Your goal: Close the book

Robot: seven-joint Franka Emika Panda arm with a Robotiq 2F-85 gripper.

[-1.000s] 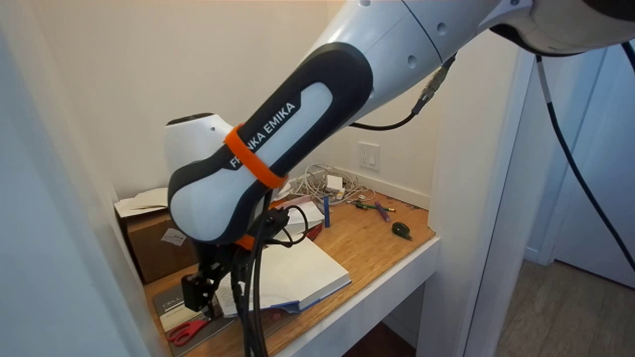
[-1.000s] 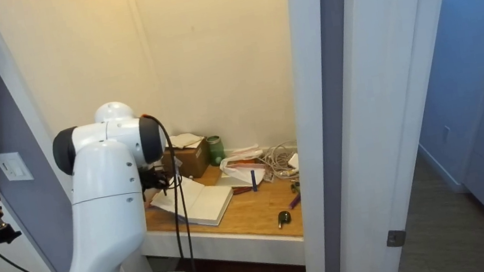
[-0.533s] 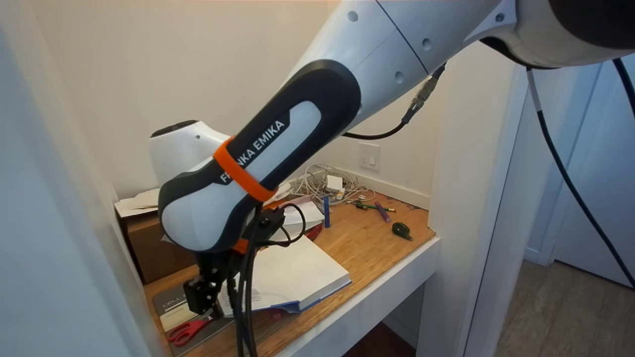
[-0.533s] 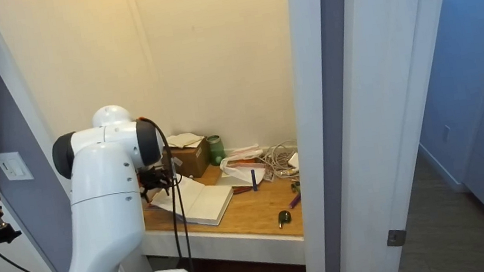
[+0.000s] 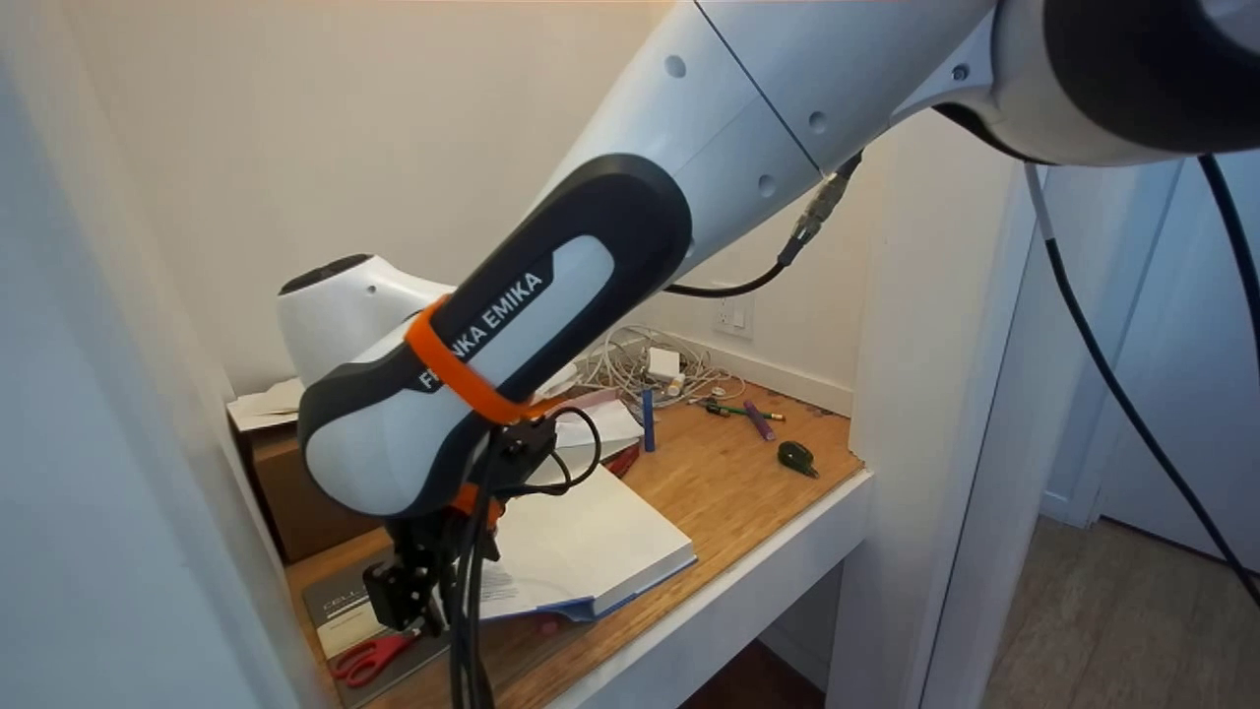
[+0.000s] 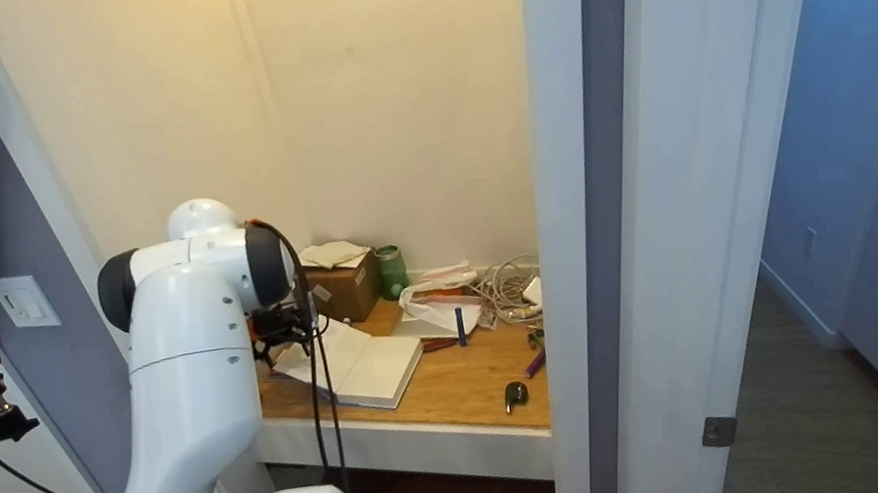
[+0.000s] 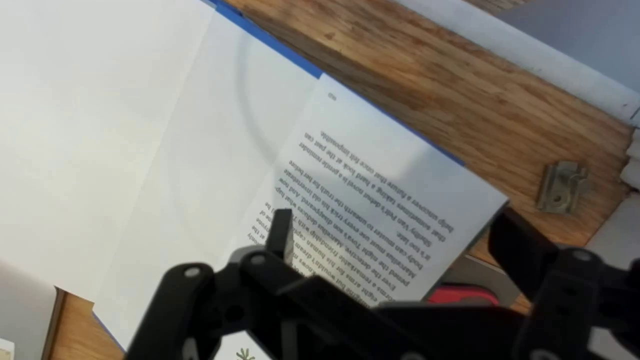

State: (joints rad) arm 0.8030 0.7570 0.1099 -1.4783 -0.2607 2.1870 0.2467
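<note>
1. Far left, a cardboard box (image 5: 300, 507) stands on the table (image 5: 719, 458); the arm (image 5: 640, 187) covers more of it than a second ago. A green jar (image 6: 392, 273) just beside it shows only in an exterior view.
2. Since half a second ago the arm has sunk and shifted leftward: its orange band (image 5: 463, 372) sits lower, and the hanging cables (image 5: 473, 615) have swung left.
3. The end effector (image 7: 397, 232) has its fingers spread wide apart and has shifted little while the arm dipped. In the wrist view one finger lies over the printed part of the book (image 5: 600, 542), the other just past its corner; I cannot tell whether either touches.
4. Red scissors (image 5: 392, 646) lie on a grey printed cover (image 5: 409, 668); the wrist view shows just part of a red handle past the book's edge.
5. The book lies open on the table, in the same place as before. Its print is crisp in the wrist view; the exterior views show little or none of it.
6. A blue marker (image 5: 648, 421) is unmoved. The wall outlet (image 5: 733, 315), seen in an exterior view, is now crossed by a cord (image 5: 728, 292).
7. Farther right, a purple marker (image 5: 759, 421) and a dark rounded object (image 5: 796, 457) are unchanged.
8. At the wrist view's right, a small metal fitting (image 7: 560, 192) sits on the table.
</note>
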